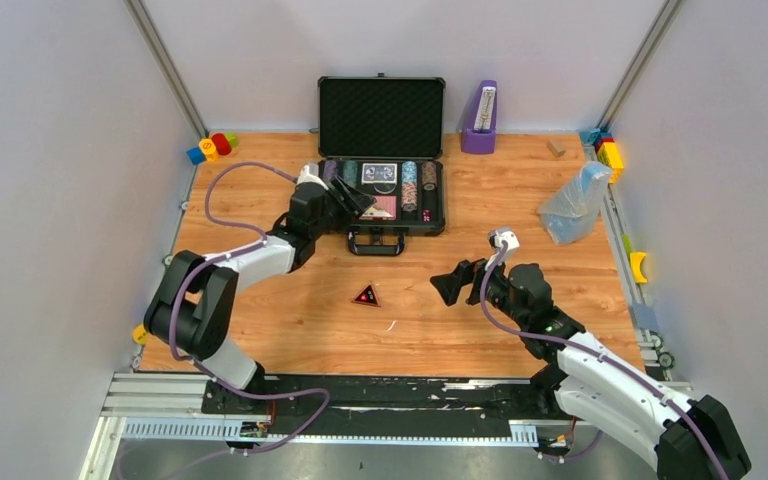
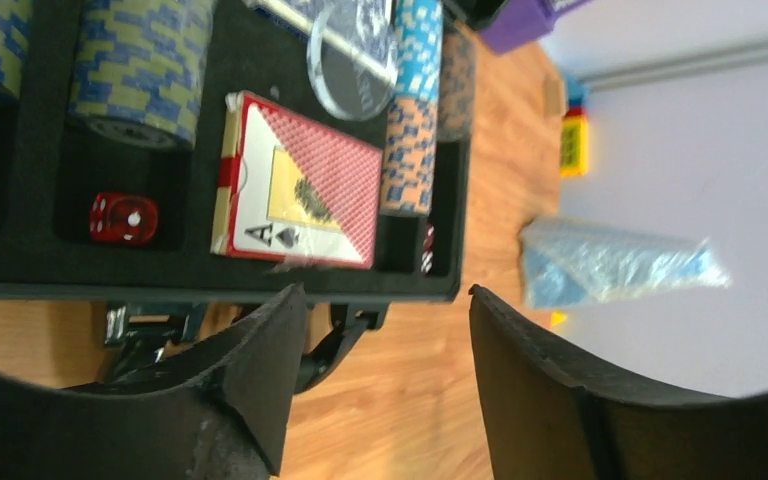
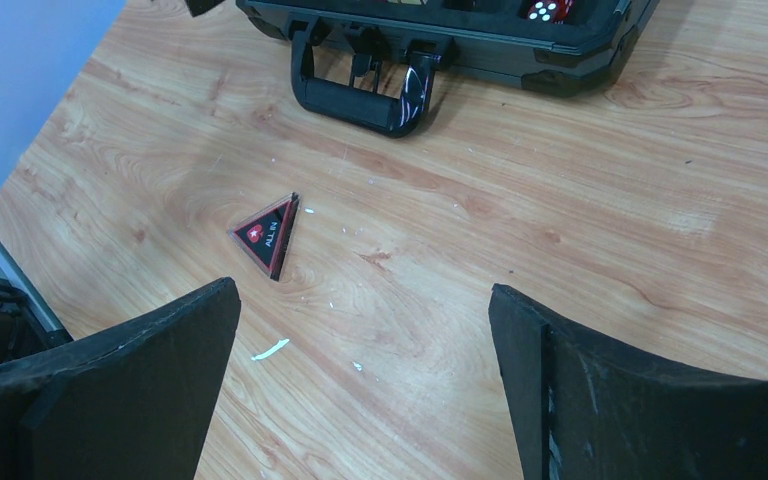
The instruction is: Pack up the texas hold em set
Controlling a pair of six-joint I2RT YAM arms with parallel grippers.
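Observation:
The black briefcase lies open at the back middle, its foam-lined lid upright and its handle facing me. Inside are rows of poker chips, a blue card deck and a red card deck, plus a red die. My left gripper is open and empty over the case's front left edge; it also shows in the left wrist view. A black and red triangular "ALL IN" marker lies on the table, also in the right wrist view. My right gripper is open and empty to its right.
A purple metronome stands right of the lid. A clear plastic bag lies at the right. Coloured toy blocks sit at the back left and back right. Grey walls enclose the wooden table.

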